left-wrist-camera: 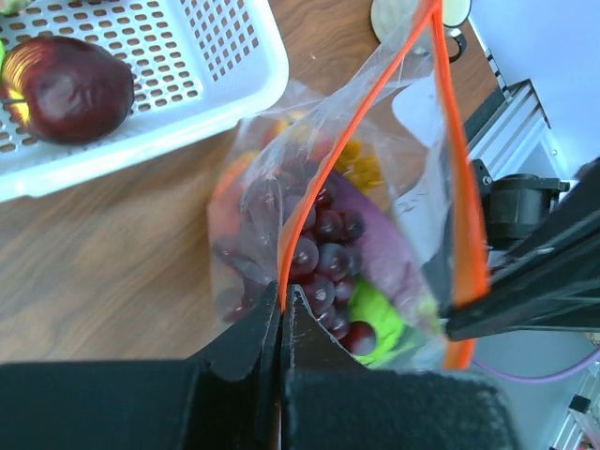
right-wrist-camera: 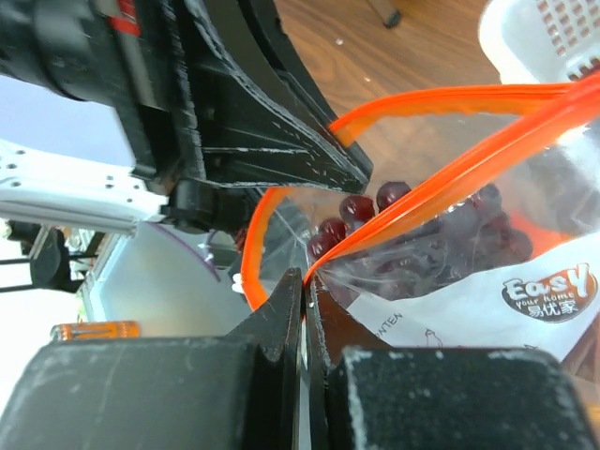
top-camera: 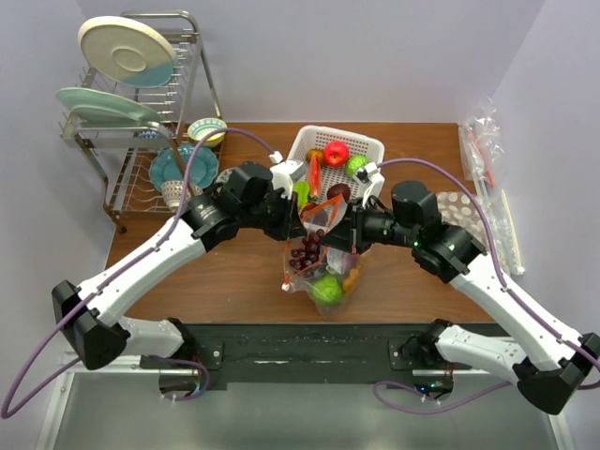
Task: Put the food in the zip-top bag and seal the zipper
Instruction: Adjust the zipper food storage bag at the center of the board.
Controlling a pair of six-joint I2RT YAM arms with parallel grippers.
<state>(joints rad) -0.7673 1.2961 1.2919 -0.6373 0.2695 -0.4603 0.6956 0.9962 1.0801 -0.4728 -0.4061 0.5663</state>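
The clear zip-top bag (top-camera: 319, 267) hangs over the table between my arms, its mouth open. It holds dark red grapes (left-wrist-camera: 323, 253), a green fruit (top-camera: 327, 289) and something orange. My left gripper (left-wrist-camera: 282, 298) is shut on one side of the orange-red zipper (left-wrist-camera: 309, 197). My right gripper (right-wrist-camera: 306, 281) is shut on the other side of the zipper (right-wrist-camera: 441, 183). In the top view the left gripper (top-camera: 302, 217) and right gripper (top-camera: 343, 225) face each other across the bag's mouth.
A white basket (top-camera: 373, 147) behind the bag holds a red apple (top-camera: 336, 152), a green fruit and a dark red fruit (left-wrist-camera: 67, 87). A dish rack (top-camera: 141, 122) with plates stands back left. Clear packets (top-camera: 483, 150) lie at the right edge.
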